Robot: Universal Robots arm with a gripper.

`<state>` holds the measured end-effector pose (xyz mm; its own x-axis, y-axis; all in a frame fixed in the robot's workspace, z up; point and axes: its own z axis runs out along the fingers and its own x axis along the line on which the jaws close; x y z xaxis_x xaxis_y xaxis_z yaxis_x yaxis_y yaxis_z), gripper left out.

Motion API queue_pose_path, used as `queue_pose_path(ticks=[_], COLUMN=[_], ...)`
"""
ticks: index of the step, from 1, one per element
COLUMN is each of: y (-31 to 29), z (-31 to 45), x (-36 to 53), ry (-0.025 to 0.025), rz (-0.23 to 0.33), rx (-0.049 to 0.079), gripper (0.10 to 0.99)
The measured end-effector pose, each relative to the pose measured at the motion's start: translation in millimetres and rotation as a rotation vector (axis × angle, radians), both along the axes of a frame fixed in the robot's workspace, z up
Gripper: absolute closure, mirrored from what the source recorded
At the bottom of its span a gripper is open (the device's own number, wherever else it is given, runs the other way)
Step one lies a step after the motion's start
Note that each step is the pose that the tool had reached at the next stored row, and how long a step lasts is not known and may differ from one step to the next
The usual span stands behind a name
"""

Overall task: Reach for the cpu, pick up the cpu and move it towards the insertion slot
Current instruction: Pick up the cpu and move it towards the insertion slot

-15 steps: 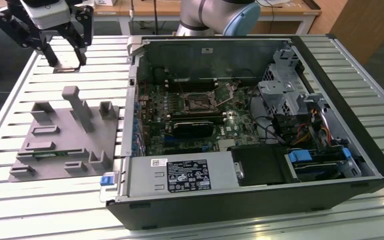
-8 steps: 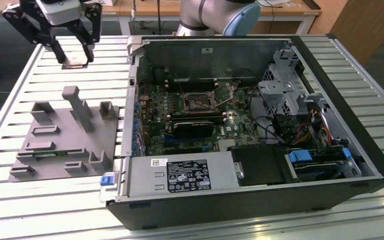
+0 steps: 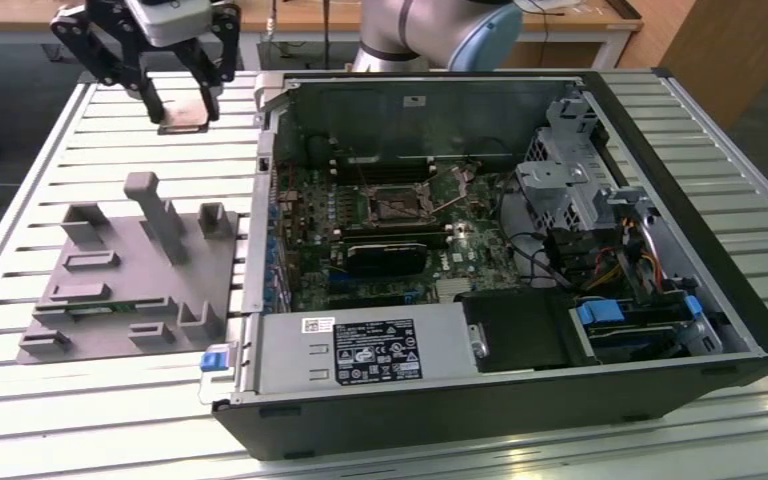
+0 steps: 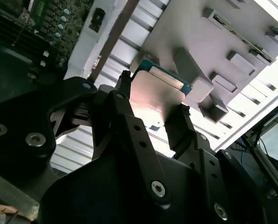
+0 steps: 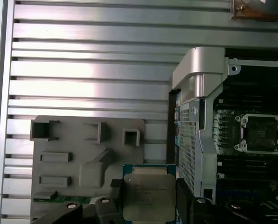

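Note:
My gripper (image 3: 184, 112) is shut on the cpu (image 3: 184, 122), holding it in the air above the slatted table, beyond the grey moulded tray (image 3: 91, 300) on the exterior view's left. In the first wrist view the cpu (image 5: 148, 193) shows its silvery face with a blue-green rim between the two black fingers (image 5: 114, 198). The second wrist view has the gripper (image 4: 154, 95) clamping the chip's (image 4: 153, 107) opposite edges. The insertion slot (image 3: 394, 203) is a square socket with a dark centre on the motherboard, well to the exterior view's right of the gripper, and the first wrist view shows it (image 5: 261, 135) too.
The open black computer case (image 3: 704, 330) lies on its side, its metal wall (image 3: 267, 180) between the gripper and the motherboard. Inside are a black card (image 3: 381, 255), a power supply (image 3: 357, 350) and drive cages (image 3: 564, 190). Blocks stand up from the tray (image 5: 59, 177).

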<state>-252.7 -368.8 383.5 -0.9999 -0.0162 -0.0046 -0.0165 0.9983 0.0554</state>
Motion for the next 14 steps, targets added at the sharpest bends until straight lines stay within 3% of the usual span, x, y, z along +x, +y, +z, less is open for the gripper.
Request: queue_pose_path(ticks=[14], y=[0.0], z=[-0.7], x=[60.4], ry=[0.0], rz=[0.0], rx=[0.0], gripper=[0.545])
